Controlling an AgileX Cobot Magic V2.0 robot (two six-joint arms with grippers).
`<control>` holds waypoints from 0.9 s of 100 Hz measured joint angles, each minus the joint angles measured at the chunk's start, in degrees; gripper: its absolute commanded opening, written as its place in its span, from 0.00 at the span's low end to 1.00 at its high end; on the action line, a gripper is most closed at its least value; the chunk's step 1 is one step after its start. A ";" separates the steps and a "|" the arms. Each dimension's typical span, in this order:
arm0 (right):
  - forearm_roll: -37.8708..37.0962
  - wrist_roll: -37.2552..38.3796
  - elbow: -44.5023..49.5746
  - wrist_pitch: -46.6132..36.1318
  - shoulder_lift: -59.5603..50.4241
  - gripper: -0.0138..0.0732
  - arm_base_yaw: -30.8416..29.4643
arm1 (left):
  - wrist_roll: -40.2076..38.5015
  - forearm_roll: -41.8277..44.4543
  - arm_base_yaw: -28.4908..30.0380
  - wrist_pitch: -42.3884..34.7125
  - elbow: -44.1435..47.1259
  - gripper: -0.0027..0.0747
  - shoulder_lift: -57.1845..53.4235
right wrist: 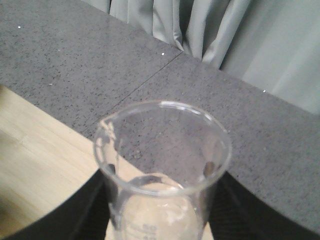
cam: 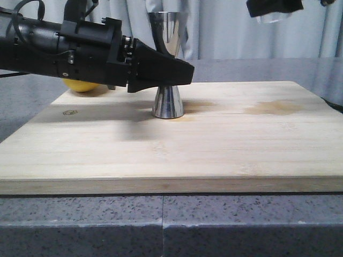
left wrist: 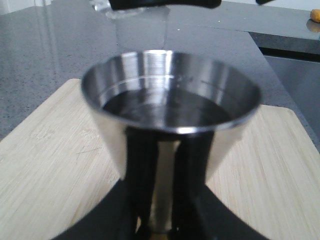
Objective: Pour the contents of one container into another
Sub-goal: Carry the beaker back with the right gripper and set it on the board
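In the front view, I'm seeing my left gripper [cam: 185, 72] pinching the jigger [cam: 168, 101] at its waist, mid-frame on the cutting board [cam: 214, 144]. In the left wrist view, the jigger [left wrist: 170, 110] is filling the centre, dark liquid inside. In the right wrist view, my right gripper [right wrist: 160, 220] is clamping the beaker [right wrist: 162, 165], low centre.

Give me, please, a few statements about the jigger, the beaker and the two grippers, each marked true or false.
1. The left gripper is closed on the steel jigger. True.
2. The jigger lies on its side. False: it stands upright on the wooden board.
3. The glass beaker sits on the board. False: the right gripper holds it raised.
4. Liquid is in the jigger's upper cup. True.
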 measured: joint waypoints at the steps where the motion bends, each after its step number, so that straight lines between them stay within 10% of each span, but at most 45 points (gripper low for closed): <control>1: 0.05 0.12 0.25 -0.35 0.00 0.48 -0.42 | 0.00 0.00 0.00 0.00 0.00 0.09 0.00; 90: 10.51 -12.95 14.30 -31.99 12.39 0.48 -11.08 | 0.00 0.00 0.00 0.00 0.00 0.09 0.00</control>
